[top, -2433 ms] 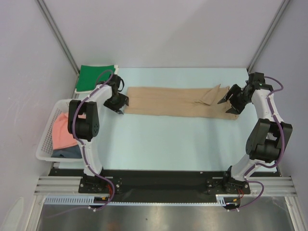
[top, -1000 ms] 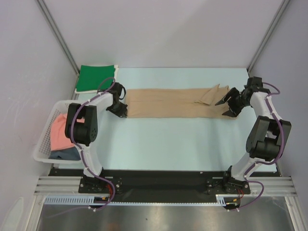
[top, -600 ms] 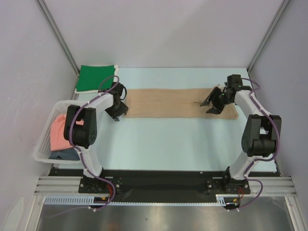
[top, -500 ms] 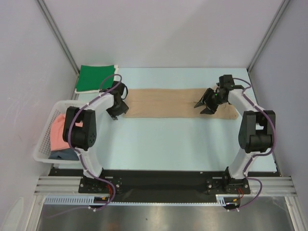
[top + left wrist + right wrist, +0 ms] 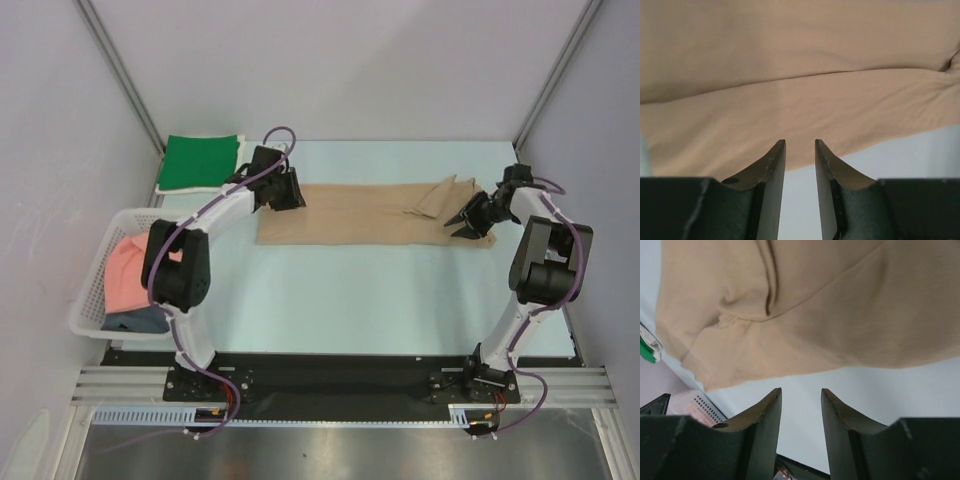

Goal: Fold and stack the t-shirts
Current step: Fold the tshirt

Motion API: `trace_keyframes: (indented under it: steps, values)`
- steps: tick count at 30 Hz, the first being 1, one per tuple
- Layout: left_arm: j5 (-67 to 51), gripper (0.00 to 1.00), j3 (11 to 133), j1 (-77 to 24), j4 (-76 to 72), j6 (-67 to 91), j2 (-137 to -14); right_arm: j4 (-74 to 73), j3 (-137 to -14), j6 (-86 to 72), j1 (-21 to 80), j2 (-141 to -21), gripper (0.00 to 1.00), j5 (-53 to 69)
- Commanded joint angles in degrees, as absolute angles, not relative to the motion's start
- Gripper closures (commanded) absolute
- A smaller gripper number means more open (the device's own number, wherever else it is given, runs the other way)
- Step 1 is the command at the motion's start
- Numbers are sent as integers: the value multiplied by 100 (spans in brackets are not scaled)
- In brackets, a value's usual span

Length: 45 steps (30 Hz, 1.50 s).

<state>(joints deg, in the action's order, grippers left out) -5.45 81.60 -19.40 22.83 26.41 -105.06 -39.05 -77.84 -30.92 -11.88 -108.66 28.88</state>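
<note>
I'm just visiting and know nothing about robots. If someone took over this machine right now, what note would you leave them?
Left claw: open, empty, by the left end of the tan shirt.
Right claw: open, empty, by its right end.
Tan shirt lies on the table as a long strip; green shirt folded at the far left corner; pink shirt and dark grey-blue shirt in the basket.
Done: green folded, tan partly folded.
Left: finish tan, stack it on green, then fold and stack the basket's two.

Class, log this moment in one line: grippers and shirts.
left gripper open, empty | right gripper open, empty | tan t-shirt flat, long strip | green t-shirt folded, far left
</note>
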Motion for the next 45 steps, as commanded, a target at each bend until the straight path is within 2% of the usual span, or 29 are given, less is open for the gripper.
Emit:
trace_keyframes:
  steps: [1, 8, 17, 21, 22, 25, 29, 33, 35, 36, 38, 45]
  values:
    - [-1599, 65, 8551, -1925, 2074, 2303, -11126, -4078, -8015, -2681, -1607, -10819, 58, 2795]
    - [-1398, 65, 8509, -1837, 2373, 2294, -11654, -3999, -7954, -2382, -2267, -11197, 64, 2611]
    - [-1090, 65, 7814, -1696, 2513, 2118, -11453, -3797, -7418, -2215, -2698, -11497, 58, 2286]
    - [-906, 62, 7839, -1705, 2698, 2057, -11040, -3911, -7426, -2329, -2637, -10821, 50, 1829]
    - [-905, 61, 7883, -1705, 2803, 2057, -10943, -3972, -7505, -2390, -2602, -10750, 43, 1611]
    - [-914, 59, 8033, -1749, 2926, 1978, -10592, -4131, -8030, -2610, -2426, -10504, 35, 1311]
    - [-1221, 58, 8191, -1784, 2830, 1872, -10546, -4043, -8691, -2619, -2084, -10564, 33, 1459]
    - [-1371, 58, 8437, -1775, 2830, 2056, -10915, -3850, -8824, -2601, -1898, -10897, 37, 1941]
    - [-1484, 58, 8412, -1740, 2804, 2283, -11074, -3832, -8859, -2716, -1960, -11291, 47, 2232]
    - [-1538, 58, 8376, -1697, 2725, 2355, -11100, -3789, -8859, -2707, -1977, -11381, 61, 2276]
    - [-1660, 58, 8315, -1661, 2698, 2504, -11214, -3622, -8720, -2663, -2039, -11574, 67, 2215]
    - [-1302, 58, 7832, -1530, 2750, 2373, -11426, -3419, -8000, -2286, -2417, -11707, 68, 1873]
